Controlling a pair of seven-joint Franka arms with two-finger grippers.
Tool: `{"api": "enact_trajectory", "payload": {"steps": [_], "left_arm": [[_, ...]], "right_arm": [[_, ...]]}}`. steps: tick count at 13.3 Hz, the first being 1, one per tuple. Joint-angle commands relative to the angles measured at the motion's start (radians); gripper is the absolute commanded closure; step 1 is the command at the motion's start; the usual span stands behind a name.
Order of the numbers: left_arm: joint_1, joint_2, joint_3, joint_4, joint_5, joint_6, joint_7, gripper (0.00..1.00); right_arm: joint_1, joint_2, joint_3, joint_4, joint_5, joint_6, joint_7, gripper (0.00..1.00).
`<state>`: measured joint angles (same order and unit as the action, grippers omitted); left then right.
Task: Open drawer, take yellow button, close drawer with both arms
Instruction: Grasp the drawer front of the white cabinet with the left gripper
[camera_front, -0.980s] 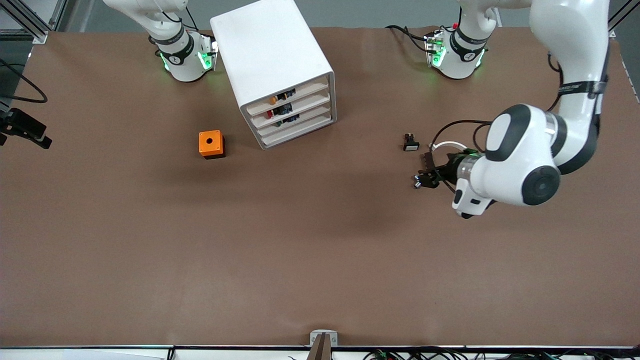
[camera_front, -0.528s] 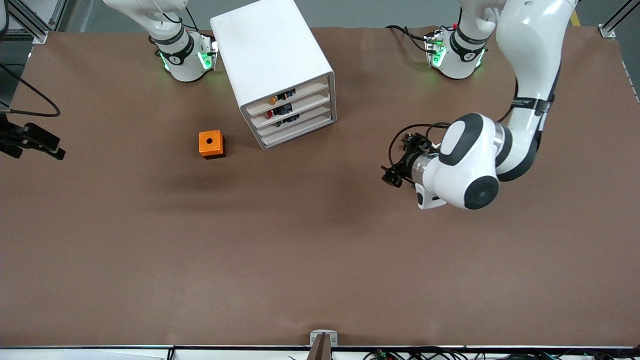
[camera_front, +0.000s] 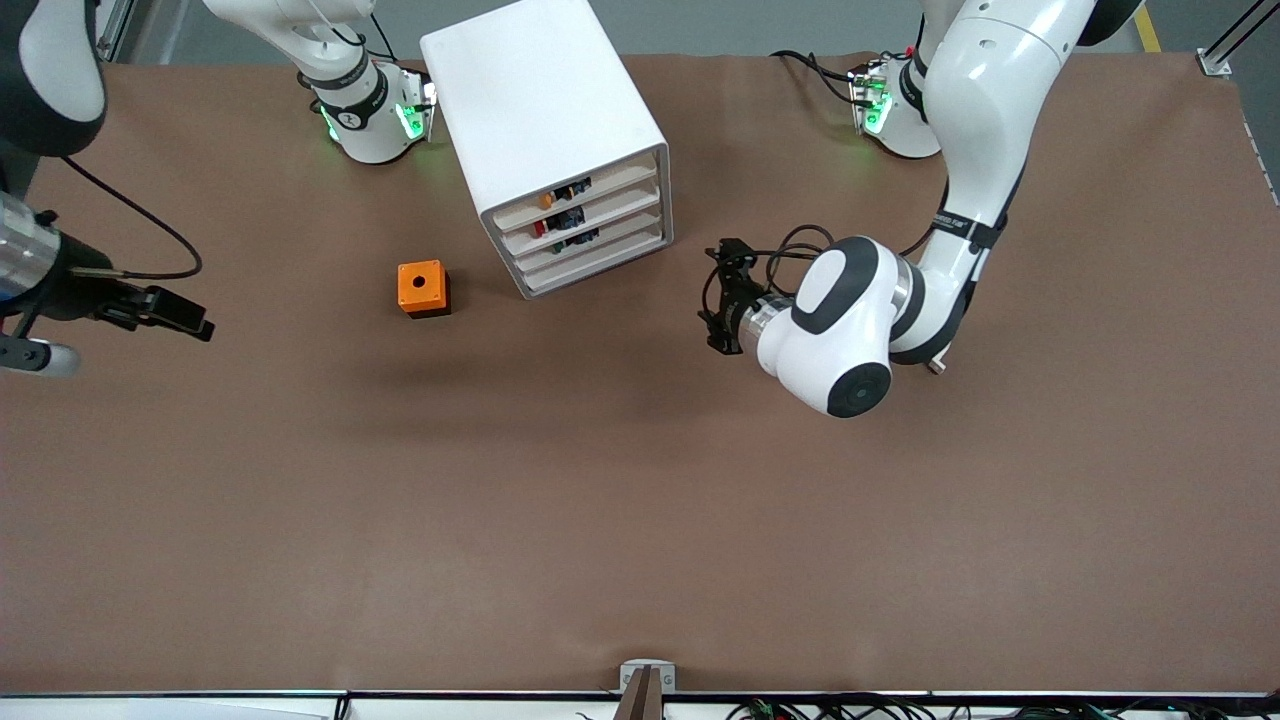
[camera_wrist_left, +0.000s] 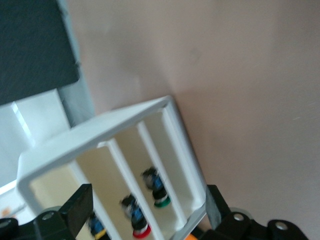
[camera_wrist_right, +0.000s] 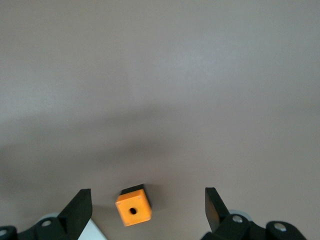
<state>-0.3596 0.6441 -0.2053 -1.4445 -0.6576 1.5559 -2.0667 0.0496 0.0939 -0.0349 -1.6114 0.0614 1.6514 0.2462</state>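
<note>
The white cabinet stands toward the robots' bases, its four drawers all shut. The top drawer holds the button with its orange-yellow cap. My left gripper is open and empty, well above the table in front of the drawers, a short gap away. In the left wrist view the cabinet front fills the space between the open fingers, and the yellow-capped button shows in the top drawer. My right gripper is open and empty, over the table at the right arm's end.
An orange cube with a black hole sits beside the cabinet toward the right arm's end; it shows between the right fingers in the right wrist view. Red-capped and green-capped buttons lie in lower drawers.
My left arm has swung across the table toward the cabinet front and now covers the small black switch. My right gripper has come in from the table's end toward the orange cube.
</note>
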Motion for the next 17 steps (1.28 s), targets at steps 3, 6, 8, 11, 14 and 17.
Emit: {"api": "enact_trajectory", "payload": {"steps": [3,6,8,11,14,17], "left_arm": [[-0.021,0.069,0.001,0.015,-0.196,-0.03,-0.24,0.04],[-0.064,0.091,0.001,0.016,-0.24,-0.045,-0.37,0.09],[-0.081,0.129,0.001,0.019,-0.296,-0.112,-0.417,0.19],[-0.102,0.144,0.001,0.018,-0.376,-0.151,-0.418,0.32],[-0.154,0.152,0.001,0.018,-0.379,-0.152,-0.417,0.34],[-0.188,0.155,0.003,0.015,-0.379,-0.151,-0.411,0.48]], "right_arm": [[0.174,-0.008,-0.005,-0.004,-0.001,-0.058,0.483,0.0],[0.265,0.041,-0.005,0.004,0.0,-0.044,0.729,0.0],[0.308,0.05,-0.003,0.004,0.035,-0.018,0.807,0.0],[0.378,0.072,-0.003,0.005,0.044,0.03,0.988,0.0],[0.403,0.082,-0.003,0.005,0.06,0.048,1.035,0.0],[0.435,0.098,-0.003,0.018,0.107,0.094,1.149,0.0]]}}
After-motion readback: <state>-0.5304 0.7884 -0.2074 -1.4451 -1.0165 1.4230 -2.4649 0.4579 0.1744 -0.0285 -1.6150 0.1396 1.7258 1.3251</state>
